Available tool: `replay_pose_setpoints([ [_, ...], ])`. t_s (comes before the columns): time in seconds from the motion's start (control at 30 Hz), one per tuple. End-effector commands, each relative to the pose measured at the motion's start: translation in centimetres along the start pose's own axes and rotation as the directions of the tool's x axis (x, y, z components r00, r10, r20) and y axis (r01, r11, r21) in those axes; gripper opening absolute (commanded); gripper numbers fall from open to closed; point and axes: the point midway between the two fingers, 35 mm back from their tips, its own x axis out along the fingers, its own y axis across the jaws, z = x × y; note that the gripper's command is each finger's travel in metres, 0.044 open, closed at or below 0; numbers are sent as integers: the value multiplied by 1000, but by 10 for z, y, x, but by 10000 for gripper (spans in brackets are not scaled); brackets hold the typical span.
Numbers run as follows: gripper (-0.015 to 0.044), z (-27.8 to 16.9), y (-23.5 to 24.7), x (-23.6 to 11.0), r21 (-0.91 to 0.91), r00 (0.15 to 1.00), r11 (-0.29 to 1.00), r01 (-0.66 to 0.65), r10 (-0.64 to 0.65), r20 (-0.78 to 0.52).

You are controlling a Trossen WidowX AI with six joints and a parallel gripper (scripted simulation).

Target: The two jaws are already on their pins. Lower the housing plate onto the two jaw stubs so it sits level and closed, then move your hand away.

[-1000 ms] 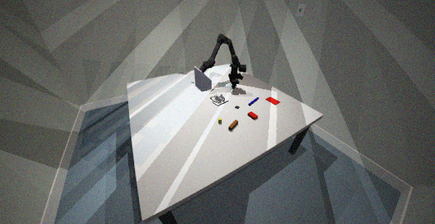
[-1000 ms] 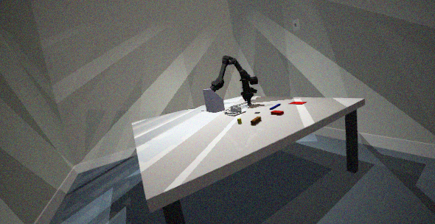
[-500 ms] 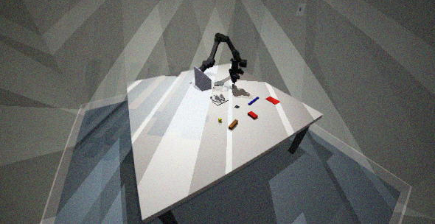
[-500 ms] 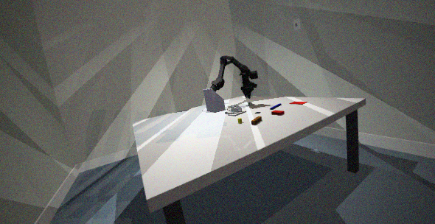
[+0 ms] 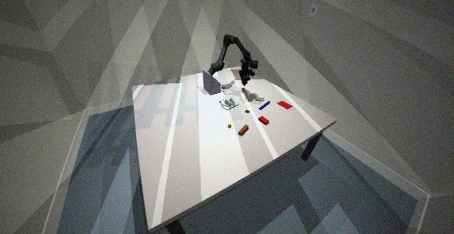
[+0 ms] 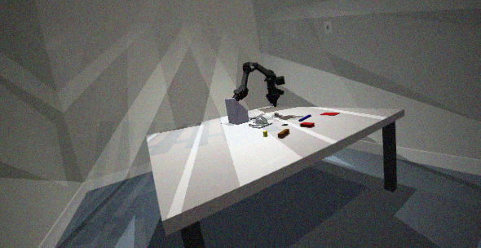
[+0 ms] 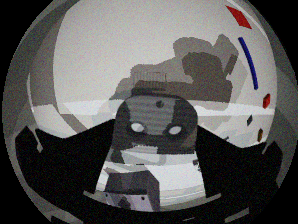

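My gripper (image 5: 244, 84) (image 6: 275, 104) points down and hangs above the table, behind and to the right of the jaw assembly in the top and exterior views. It is shut on the housing plate (image 7: 156, 112), a dark grey ribbed piece with two pale round holes, spanning the gap between the fingers in the wrist view. The plate is too small and dark to make out in the top and exterior views. The grey jaw assembly (image 5: 229, 102) (image 6: 260, 121) sits on the table in a thin dark outline, apart from my gripper. Its pins and stubs are too small to tell apart.
A purple-grey upright panel (image 5: 211, 83) (image 6: 236, 111) stands near the arm's base. To the right and front lie a red flat piece (image 5: 285, 105) (image 7: 239, 17), blue rod (image 5: 265, 105) (image 7: 248, 62), red block (image 5: 263, 120), orange-brown block (image 5: 243, 129), yellow cylinder (image 5: 229, 125) and small dark piece (image 5: 247, 111).
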Motion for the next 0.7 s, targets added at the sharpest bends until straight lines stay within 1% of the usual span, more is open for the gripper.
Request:
replay_pose_setpoints([
  [0.0,351,-5,-11,2,35,1000,999,3,-3,-12],
  [0.67,351,-37,-67,8,245,998,969,41,-26,-62],
])
